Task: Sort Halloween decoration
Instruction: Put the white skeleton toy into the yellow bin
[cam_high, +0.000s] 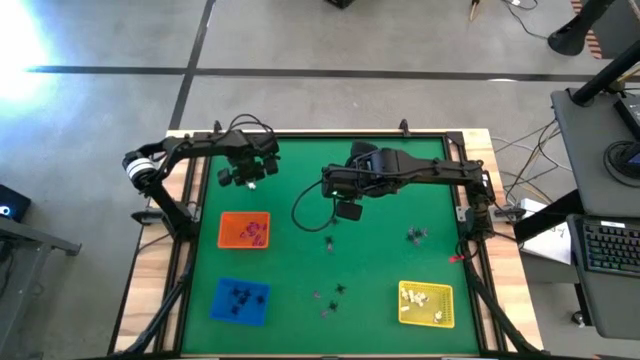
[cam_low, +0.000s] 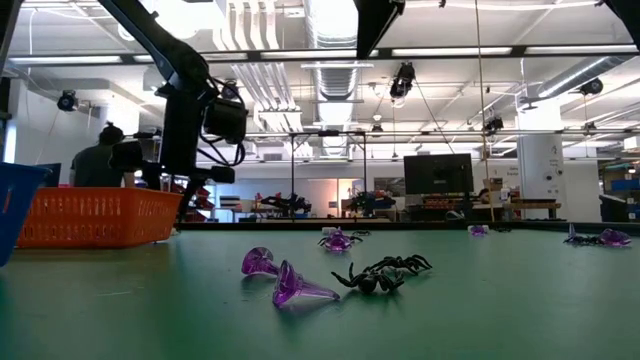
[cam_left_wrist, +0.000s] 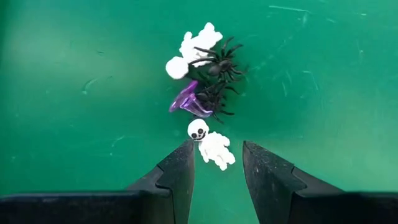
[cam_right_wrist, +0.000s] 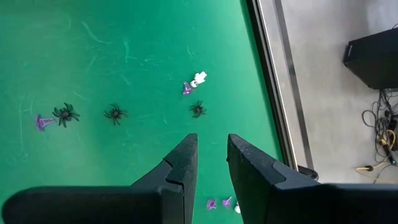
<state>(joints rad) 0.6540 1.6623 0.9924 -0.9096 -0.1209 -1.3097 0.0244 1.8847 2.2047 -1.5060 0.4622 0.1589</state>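
The left end effector (cam_left_wrist: 216, 163) hangs above the green felt tabletop (cam_high: 380, 270) near its far left corner, fingers spread and empty. Between its fingertips, lower down on the felt, lies a tiny white plastic skeleton figure (cam_left_wrist: 210, 144). Just beyond it sits a tight cluster: a small translucent purple witch-hat trinket (cam_left_wrist: 185, 103), two black plastic spiders (cam_left_wrist: 216, 81) and a white ghost-like figure (cam_left_wrist: 191, 51), all touching or overlapping.

The right end effector (cam_right_wrist: 212, 163) hovers over the middle of the tabletop, toward the far edge, its fingers a little apart with nothing between them. In its wrist view several loose pieces lie scattered on the felt: a small white figure beside a purple piece (cam_right_wrist: 193, 83), a lone black spider (cam_right_wrist: 198, 109), two more black spiders (cam_right_wrist: 115, 114) and a further purple hat (cam_right_wrist: 42, 122).

Three rectangular plastic trays stand on the tabletop. The orange tray (cam_high: 226, 240), near the left edge, holds pinkish-purple trinkets. The blue tray (cam_high: 222, 310), at the near left corner, holds black ones. The yellow tray (cam_high: 447, 318), at the near right corner, holds white ones.

In the low view a purple hat on its side (cam_low: 292, 289) lies just beside a black spider (cam_low: 385, 273) near the near edge, with more purple pieces (cam_low: 338, 240) farther back.
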